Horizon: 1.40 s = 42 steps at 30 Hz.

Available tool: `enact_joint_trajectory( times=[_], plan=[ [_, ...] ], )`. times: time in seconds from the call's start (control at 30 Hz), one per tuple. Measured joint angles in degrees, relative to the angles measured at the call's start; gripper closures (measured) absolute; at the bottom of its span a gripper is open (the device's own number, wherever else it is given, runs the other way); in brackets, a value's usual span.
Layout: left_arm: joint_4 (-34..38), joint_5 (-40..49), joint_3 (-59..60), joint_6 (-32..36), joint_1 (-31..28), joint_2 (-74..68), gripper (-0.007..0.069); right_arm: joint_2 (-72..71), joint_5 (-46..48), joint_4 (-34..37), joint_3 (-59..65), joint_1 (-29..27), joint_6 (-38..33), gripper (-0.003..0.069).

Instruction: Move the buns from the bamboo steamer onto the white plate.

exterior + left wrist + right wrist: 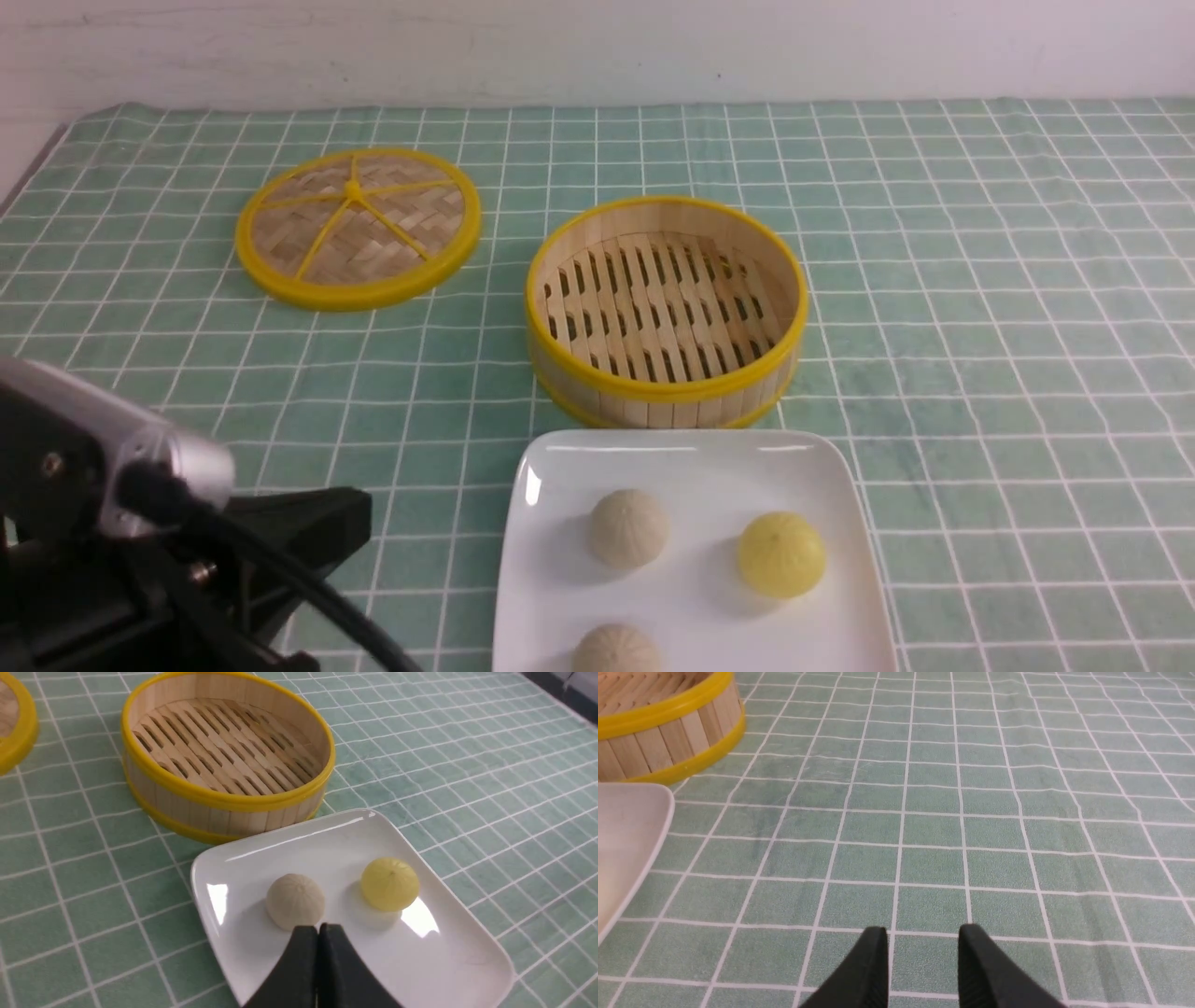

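The bamboo steamer stands empty at mid-table, its slotted floor bare. Right in front of it lies the white plate. Two cream buns rest on the plate, the nearer one cut off by the picture's lower edge. A bright yellow bun sits beside them. My left gripper is shut and holds nothing, its tips in the air left of the plate. My right gripper is open above bare cloth, right of the plate.
The flat woven lid with a yellow rim lies at the back left. A green checked cloth covers the table up to a white wall. My left arm fills the near left corner of the front view.
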<state>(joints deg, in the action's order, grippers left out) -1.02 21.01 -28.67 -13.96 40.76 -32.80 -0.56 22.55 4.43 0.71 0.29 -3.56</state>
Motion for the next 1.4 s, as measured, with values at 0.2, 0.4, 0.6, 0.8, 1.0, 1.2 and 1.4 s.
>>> enact_joint_trajectory(
  times=[0.2,0.4,0.6,0.8,1.0,1.2,1.4],
  plan=[
    [-5.6,3.2,3.8,-6.6,-7.1,8.0,0.0599,0.0,0.0,0.0,0.0,0.0,0.0,0.0419],
    [-5.1,3.5,13.9,-8.9,-23.0,20.8,0.0592,0.0,0.0,0.0,0.0,0.0,0.0,0.0419],
    [-5.4,3.5,22.3,-7.2,-36.7,32.3,0.0592,0.0,0.0,0.0,0.0,0.0,0.0,0.0419],
    [-6.2,3.6,26.2,-5.2,-41.8,33.5,0.0591,0.0,0.0,0.0,0.0,0.0,0.0,0.0419],
    [-6.8,3.5,29.1,-5.0,-42.1,33.5,0.0585,0.0,0.0,0.0,0.0,0.0,0.0,0.0419],
    [-7.2,1.9,29.7,-5.0,-42.1,33.5,0.0580,0.0,0.0,0.0,0.0,0.0,0.0,0.0419],
    [-7.2,1.9,29.7,-5.0,-42.1,33.5,0.0573,0.0,0.0,0.0,0.0,0.0,0.0,0.0419]
  ],
)
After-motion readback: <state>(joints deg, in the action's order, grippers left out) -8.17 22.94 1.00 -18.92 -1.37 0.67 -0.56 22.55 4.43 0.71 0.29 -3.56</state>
